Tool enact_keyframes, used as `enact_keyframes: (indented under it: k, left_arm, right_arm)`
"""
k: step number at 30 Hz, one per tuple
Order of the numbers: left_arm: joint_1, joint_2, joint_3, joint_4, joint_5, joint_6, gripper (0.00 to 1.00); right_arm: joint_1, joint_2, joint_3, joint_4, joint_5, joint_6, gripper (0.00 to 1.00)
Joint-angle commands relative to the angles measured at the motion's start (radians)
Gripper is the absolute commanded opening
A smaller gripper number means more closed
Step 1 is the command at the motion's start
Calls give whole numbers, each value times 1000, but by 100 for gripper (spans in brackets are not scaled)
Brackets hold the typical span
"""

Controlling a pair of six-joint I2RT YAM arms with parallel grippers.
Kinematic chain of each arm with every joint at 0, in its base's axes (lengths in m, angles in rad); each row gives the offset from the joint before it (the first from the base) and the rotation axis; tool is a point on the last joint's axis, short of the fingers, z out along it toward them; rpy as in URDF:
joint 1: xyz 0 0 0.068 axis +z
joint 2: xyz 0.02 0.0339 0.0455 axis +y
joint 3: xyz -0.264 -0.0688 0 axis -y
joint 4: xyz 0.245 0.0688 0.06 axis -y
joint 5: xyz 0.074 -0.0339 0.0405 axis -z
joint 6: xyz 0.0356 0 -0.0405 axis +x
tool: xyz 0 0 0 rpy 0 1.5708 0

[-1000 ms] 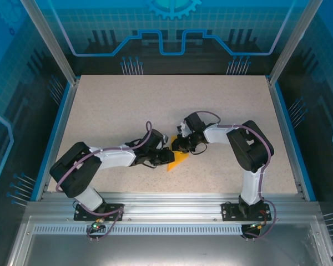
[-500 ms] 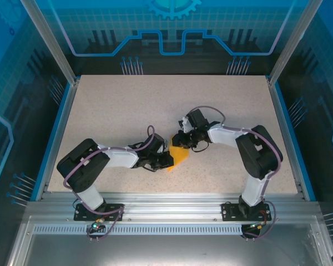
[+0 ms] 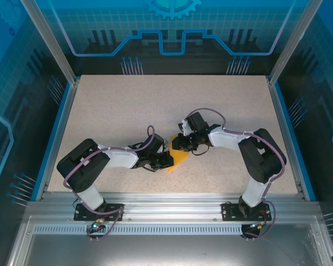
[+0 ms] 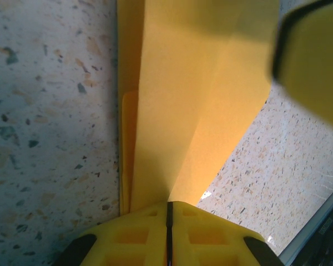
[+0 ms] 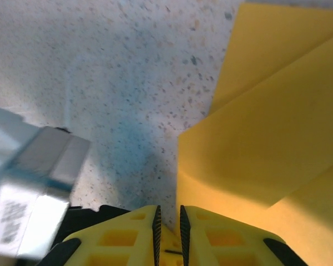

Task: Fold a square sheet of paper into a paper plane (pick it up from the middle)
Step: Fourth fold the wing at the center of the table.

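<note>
Left pincer, clamping the paper [image 3: 179,159], and right pincer [image 5: 169,211] — jaws slightly apart — hide much of it.

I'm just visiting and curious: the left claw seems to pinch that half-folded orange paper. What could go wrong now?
Only the left gripper pinches the folded paper; pulling could tear it. Its layers look loose, not pressed flat, so a fold might spring open or shift once released.

Paper [image 4: 194,100] cut off at top edge; blurred yellow shape [image 4: 313,61] right.
</note>
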Motion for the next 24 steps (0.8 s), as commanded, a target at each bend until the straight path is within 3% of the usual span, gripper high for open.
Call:
enact_keyframes:
  k: [1,9,24]
  left_arm:
    - [-6,24,-38,-85,-32,3,10]
    - [-6,25,-49,-93,-36,9,10]
    - [-6,34,-88,-80,-39,7,9]
  right_arm:
    - [5,58,18,43,-43,16,19]
    - [-56,122,27,29,56,-7,19]
    - [-222,224,162,-55,25,-81,19]
